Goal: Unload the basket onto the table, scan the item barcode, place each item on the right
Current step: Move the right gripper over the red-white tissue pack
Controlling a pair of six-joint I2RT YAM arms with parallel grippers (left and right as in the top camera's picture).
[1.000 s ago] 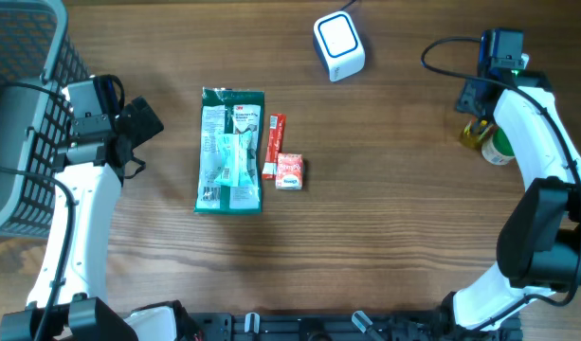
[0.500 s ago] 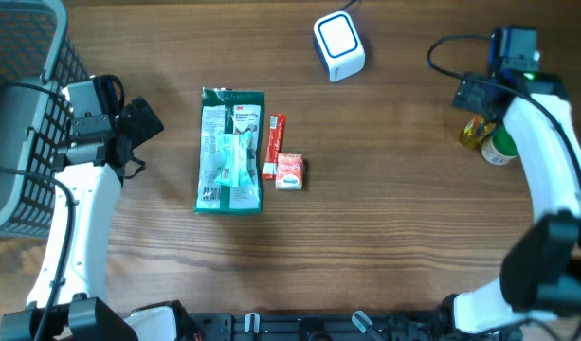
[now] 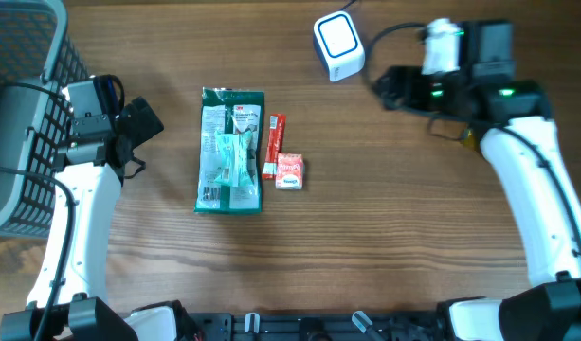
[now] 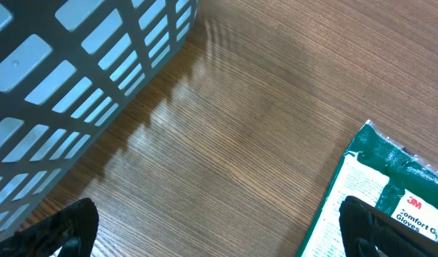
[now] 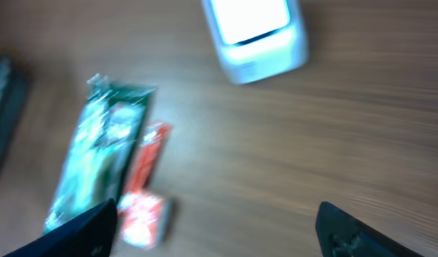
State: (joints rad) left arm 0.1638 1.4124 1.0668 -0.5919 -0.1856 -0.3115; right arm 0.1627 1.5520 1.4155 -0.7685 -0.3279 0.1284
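Left gripper (image 3: 141, 126): spread wide, nothing in it, left-centre of the overhead frame, near the basket (image 3: 25, 104)
Right gripper (image 3: 385, 87): fingers wide apart, empty, upper right, just right of the scanner
Scanner (image 3: 339, 44): white box, top centre
Glove pack (image 3: 230, 150): green, flat on the table (image 3: 385, 237), centre-left
Red stick packet (image 3: 275, 145): right up against the pack's right edge
Little red box (image 3: 289, 170): just beside the stick's lower end

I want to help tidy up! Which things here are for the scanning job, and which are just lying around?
For the job:
white scanner
3M Comfort Gloves pack, red stick packet and small red box: any of them could be the item to scan

Just lying about, probably:
grey basket at the table's edge
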